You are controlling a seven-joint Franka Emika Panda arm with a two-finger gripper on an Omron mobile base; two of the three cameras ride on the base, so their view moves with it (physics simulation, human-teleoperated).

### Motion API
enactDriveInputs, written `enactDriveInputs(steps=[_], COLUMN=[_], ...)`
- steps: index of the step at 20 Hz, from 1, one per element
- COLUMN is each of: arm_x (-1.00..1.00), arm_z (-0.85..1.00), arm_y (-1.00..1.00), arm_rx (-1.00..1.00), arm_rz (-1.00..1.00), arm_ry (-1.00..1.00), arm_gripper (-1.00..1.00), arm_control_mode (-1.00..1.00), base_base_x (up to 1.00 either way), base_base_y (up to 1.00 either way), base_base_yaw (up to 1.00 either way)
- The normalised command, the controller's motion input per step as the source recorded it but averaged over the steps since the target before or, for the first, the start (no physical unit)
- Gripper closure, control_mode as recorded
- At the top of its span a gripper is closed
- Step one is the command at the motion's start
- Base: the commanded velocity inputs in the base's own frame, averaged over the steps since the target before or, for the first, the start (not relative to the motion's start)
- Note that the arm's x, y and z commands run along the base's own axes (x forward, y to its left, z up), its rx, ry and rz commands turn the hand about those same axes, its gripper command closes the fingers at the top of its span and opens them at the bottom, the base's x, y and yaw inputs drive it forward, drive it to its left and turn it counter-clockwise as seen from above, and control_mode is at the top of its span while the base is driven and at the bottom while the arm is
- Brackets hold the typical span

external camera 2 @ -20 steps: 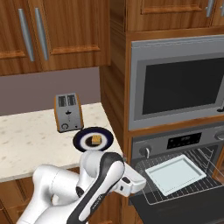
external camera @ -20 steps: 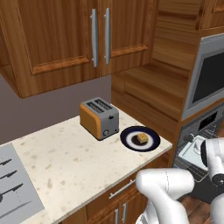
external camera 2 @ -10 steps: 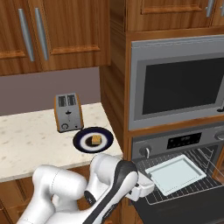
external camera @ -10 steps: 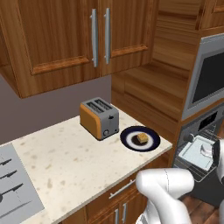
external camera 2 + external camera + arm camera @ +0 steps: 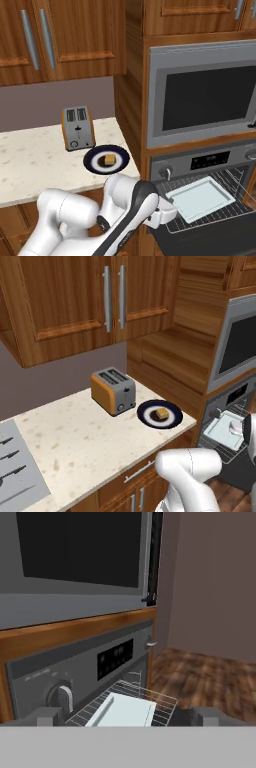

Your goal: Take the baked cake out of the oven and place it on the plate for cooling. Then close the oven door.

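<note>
The baked cake (image 5: 161,414) (image 5: 108,159), a small tan block, lies in the middle of the navy-rimmed plate (image 5: 172,420) (image 5: 92,161) on the counter, to the right of the toaster. The oven (image 5: 210,161) (image 5: 80,672) stands with its door (image 5: 192,245) dropped open. A wire rack is pulled out and carries a pale baking tray (image 5: 200,198) (image 5: 122,710) (image 5: 222,431). My gripper (image 5: 127,718) (image 5: 169,212) hangs low in front of the oven's left side, facing the control panel and the rack. It is open, with nothing between its fingers.
An orange and grey toaster (image 5: 114,391) (image 5: 78,128) sits on the counter behind the plate. A microwave (image 5: 205,95) (image 5: 75,547) is built in above the oven. Wooden wall cupboards hang over the counter. A gas hob (image 5: 17,468) lies at the counter's left end.
My hand has slid a little to the right, closer to the oven front. The cake, the plate and the tray have stayed where they were.
</note>
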Motion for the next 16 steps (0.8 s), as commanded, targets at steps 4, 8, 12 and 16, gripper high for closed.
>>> enactDriveInputs(steps=[4,8,12,16], arm_x=[0.0,0.0,0.0,0.0], arm_z=[0.0,0.0,0.0,0.0], arm_y=[0.0,0.0,0.0,0.0], arm_rx=[0.0,0.0,0.0,0.0], arm_rz=[0.0,0.0,0.0,0.0], arm_ry=[0.0,0.0,0.0,0.0], arm_gripper=[-1.0,-1.0,-1.0,-1.0], arm_control_mode=[1.0,1.0,1.0,1.0], base_base_x=[-0.56,-0.72,-0.44,0.03], base_base_y=[-0.78,-1.0,-1.0,-0.72], base_base_yaw=[0.02,0.15,0.21,0.44])
